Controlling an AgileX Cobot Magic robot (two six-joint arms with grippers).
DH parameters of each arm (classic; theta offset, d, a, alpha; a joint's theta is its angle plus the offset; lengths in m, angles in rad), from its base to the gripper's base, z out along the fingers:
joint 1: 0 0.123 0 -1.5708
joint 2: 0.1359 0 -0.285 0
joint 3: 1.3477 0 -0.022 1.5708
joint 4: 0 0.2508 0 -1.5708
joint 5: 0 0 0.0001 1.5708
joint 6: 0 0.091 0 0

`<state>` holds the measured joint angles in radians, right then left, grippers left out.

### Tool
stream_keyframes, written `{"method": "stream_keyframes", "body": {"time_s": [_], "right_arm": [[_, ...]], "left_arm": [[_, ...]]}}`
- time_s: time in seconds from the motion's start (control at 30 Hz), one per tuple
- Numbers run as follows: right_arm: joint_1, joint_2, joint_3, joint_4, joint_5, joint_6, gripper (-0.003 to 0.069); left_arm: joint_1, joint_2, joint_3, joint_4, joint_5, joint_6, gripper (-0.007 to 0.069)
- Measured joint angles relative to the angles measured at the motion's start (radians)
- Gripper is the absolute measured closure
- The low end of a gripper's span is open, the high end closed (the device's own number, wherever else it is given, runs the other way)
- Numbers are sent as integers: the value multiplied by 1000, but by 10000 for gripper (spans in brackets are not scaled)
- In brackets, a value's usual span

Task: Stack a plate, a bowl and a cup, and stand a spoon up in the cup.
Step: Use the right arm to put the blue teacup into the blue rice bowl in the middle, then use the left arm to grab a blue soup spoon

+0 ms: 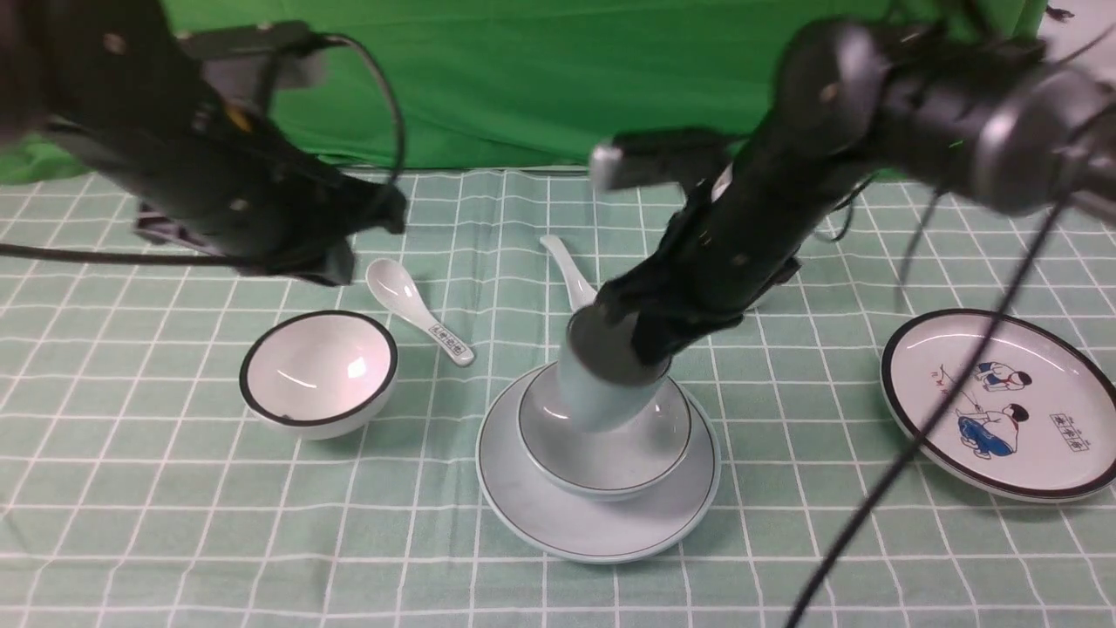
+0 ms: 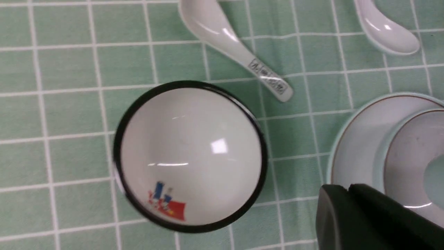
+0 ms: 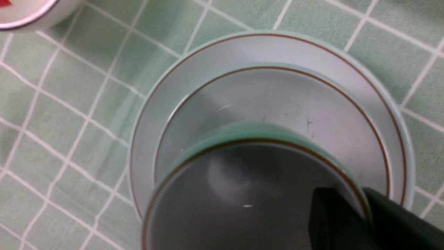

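Pale blue-green round plate [image 1: 602, 545] under landmark, pale blue-green shallow bowl [image 1: 610, 475]: done. Small pale blue-green cup [image 1: 606, 375] over bowl, wall clamped by right claw [image 1: 643, 336]; left claw [image 2: 348, 189] together, empty. Left: seat cup, stand pale ceramic spoon [image 1: 571, 275], lying beyond bowl.
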<state>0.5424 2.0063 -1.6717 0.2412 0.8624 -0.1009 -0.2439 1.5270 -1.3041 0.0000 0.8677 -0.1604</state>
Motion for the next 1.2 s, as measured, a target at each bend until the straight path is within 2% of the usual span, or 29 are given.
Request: {"method": "stream_keyframes", "body": {"time_s": [0.3, 0.43, 0.5, 0.53, 0.63, 0.67, 0.77, 0.87, 0.9, 1.03, 1.07, 1.1, 1.2], "right_arm": [[7, 47, -10, -27, -4, 20, 570], [8, 58, -10, -27, -5, 37, 513], [9, 58, -11, -27, -5, 40, 431], [9, 58, -15, -27, -1, 40, 357], [9, 53, -35, -44, 18, 40, 245], [9, 40, -57, -66, 49, 40, 184], [9, -14, -104, -133, 137, 40, 153], [9, -75, -118, -207, 204, 40, 200], [9, -105, -118, -241, 223, 41, 241], [-16, -234, -117, -367, 267, 63, 523], [-19, -240, -116, -369, 267, 63, 523], [-43, -279, -110, -376, 267, 76, 592], [-109, -362, -80, -390, 268, 101, 627]], "left_arm": [[34, -9, 0, 0, 34, 32, 615], [35, -9, 0, -28, 16, 34, 615], [35, -9, 0, -36, 4, 35, 615], [35, -9, 0, -44, -4, 35, 615], [35, -9, 0, -60, -38, 35, 615], [35, -8, 0, -70, -62, 36, 615], [35, 23, -44, -92, -81, 36, 615], [35, 87, -131, -127, -49, 38, 615], [35, 118, -171, -139, -32, 41, 615], [0, 350, -443, -175, 62, 76, 615], [-3, 360, -454, -175, 62, 76, 615], [-26, 431, -543, -175, 97, 77, 613], [-70, 575, -688, -140, 120, 74, 592]]}}
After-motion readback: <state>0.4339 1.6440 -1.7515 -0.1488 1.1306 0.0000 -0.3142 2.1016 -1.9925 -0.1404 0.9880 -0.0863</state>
